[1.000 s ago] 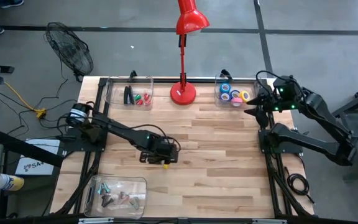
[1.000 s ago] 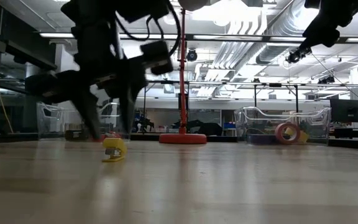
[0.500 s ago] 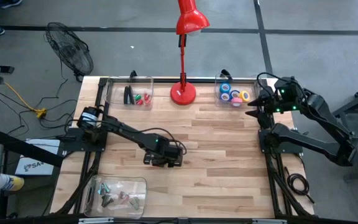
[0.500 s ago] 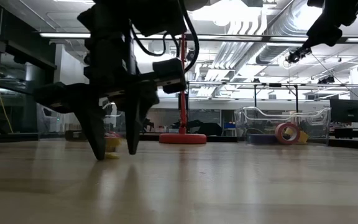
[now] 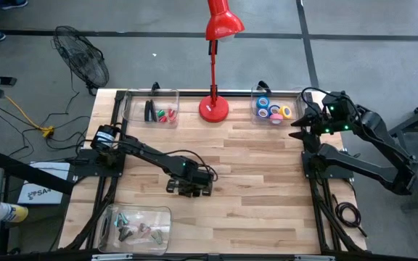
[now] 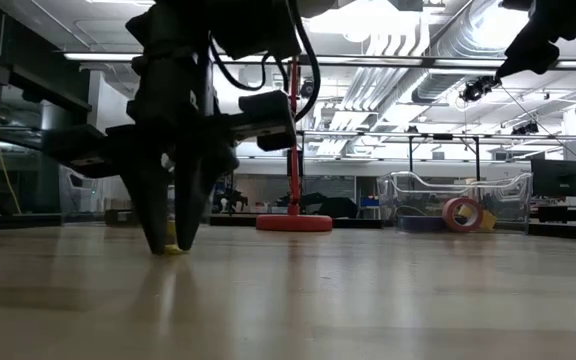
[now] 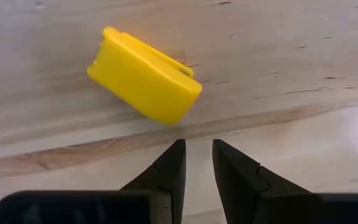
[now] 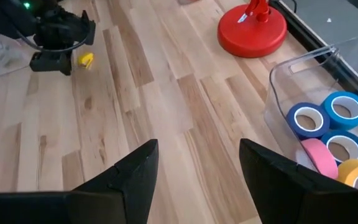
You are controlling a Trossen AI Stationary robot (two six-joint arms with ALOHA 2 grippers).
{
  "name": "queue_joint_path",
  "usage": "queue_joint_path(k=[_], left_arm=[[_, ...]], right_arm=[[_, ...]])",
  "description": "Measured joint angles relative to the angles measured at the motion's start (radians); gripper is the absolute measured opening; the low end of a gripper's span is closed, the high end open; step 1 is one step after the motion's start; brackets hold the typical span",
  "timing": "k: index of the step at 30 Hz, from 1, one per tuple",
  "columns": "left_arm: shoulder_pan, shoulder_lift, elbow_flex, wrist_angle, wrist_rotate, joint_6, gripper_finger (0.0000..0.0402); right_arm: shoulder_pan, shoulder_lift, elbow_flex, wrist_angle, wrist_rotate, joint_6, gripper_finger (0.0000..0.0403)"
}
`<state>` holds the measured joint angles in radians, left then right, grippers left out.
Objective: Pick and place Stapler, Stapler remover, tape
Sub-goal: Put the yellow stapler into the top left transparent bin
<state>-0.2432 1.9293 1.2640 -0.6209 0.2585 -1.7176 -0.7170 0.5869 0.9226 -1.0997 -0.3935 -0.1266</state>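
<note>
A small yellow stapler lies on its side on the bare wood at mid-table, also visible in the right wrist view [image 8: 87, 60]. My left gripper [image 7: 197, 148] points down just beside it, tips at the table, with only a narrow open gap and nothing in it; the low view [image 6: 170, 245] shows yellow behind the fingers. The black stapler [image 5: 149, 110] lies in the far-left clear bin. Tape rolls [image 5: 273, 109] fill the far-right bin [image 8: 328, 124]. My right gripper [image 5: 296, 129] hangs open, raised, beside that bin.
A red lamp stands on its round base [image 5: 213, 109] at the far edge between the two bins. Red and green mini staplers [image 5: 165, 114] lie by the stapler. A near-left clear bin [image 5: 107, 217] holds several small items. Bare wood stretches across the table's middle and right.
My left gripper has moved a little toward the near edge and come down over the yellow stapler until its tips reach the table. Its fingers, partly open half a second ago, have drawn nearly together beside the stapler. The stapler stays on the table.
</note>
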Motion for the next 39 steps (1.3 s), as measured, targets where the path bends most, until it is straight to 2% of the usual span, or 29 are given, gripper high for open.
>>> queue_joint_path(k=[6,9,12,16,23,29,32,36,39], left_arm=[[0.0,0.0,0.0,0.051,0.017,0.001,0.0076],[0.0,0.0,0.0,0.071,0.024,0.087,0.0076],[0.001,0.0,0.013,0.09,0.08,0.214,0.0076],[0.0,0.0,0.084,0.002,0.094,0.379,0.0076],[0.001,0.0,0.252,-0.325,-0.08,0.841,0.0076],[0.001,-0.002,0.294,-0.421,-0.217,1.229,0.0081],[0.001,-0.002,0.294,-0.478,-0.216,1.407,0.0108],[0.001,0.007,0.293,-0.542,-0.224,1.58,0.0173],[0.001,0.005,0.264,-0.521,-0.225,1.744,0.0218]], right_arm=[[0.0,0.0,0.0,-0.029,-0.002,-0.018,0.0216],[0.0,0.0,0.0,-0.042,-0.002,-0.04,0.0216],[0.0,0.0,0.0,-0.05,-0.002,-0.059,0.0216],[0.0,0.0,0.0,-0.056,-0.002,-0.071,0.0216],[0.0,0.0,0.0,-0.056,-0.002,-0.077,0.0216],[0.0,0.0,0.0,-0.056,-0.002,-0.072,0.0216],[0.0,0.0,0.0,-0.056,0.006,-0.056,0.0216],[0.0,0.0,-0.001,-0.063,0.008,-0.026,0.0216],[0.0,0.0,-0.001,-0.064,0.008,-0.005,0.0216]])
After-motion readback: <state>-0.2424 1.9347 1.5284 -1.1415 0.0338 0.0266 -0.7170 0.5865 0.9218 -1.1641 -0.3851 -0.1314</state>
